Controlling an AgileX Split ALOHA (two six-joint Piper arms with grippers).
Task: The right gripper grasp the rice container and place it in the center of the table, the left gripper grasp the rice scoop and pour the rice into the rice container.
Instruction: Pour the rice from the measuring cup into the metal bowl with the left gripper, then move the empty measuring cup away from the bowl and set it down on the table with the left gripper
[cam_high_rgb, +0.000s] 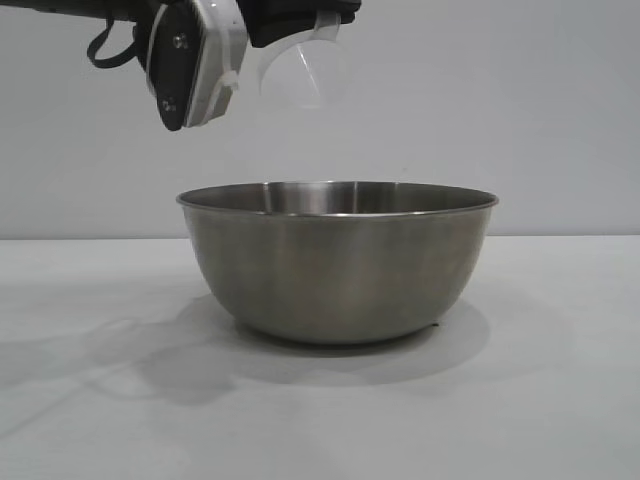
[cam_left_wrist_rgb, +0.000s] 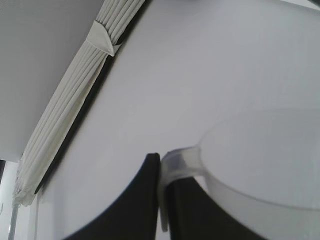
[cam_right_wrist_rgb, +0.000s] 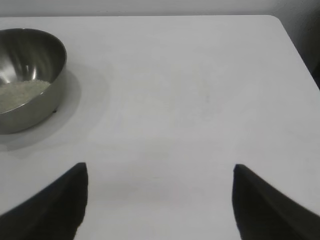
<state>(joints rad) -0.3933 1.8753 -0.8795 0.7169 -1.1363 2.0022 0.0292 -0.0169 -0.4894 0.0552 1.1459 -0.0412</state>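
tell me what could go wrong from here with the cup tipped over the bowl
1. The left gripper pinches only the thin handle tab of the clear cup, held high above the steel bowl; the cup could twist or slip and drop.
2. The cup hangs over the bowl's left half, so leftover grains might bounce out onto the table.
3. Rice is already in the bowl; lowering the cup carelessly could knock the rim. The right gripper is open, well clear.

A wide, plain white table (cam_high_rgb: 560, 400) carries a single thing: a large stainless-steel bowl (cam_high_rgb: 338, 262) standing upright about mid-table, its soft shadow spreading left across the surface. Off-white rice (cam_right_wrist_rgb: 20, 93) lies in the bottom of the bowl.
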